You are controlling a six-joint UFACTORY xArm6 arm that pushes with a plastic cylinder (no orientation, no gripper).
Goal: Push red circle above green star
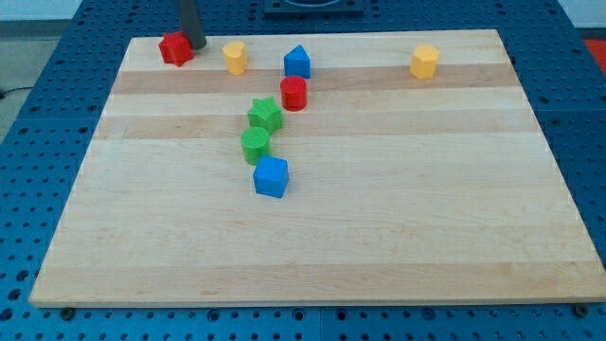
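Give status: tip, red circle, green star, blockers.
My tip at view's top left, beside the red star. Red circle just up-right of green star, nearly touching. Blue triangle sits close above the circle.

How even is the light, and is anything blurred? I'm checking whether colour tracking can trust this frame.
Camera view: soft, even light, with only short faint shadows under the blocks, such as the red circle and green star; no glare on the wooden board; the blocks look fairly sharp; my tip sits by the red block at the view's top left.
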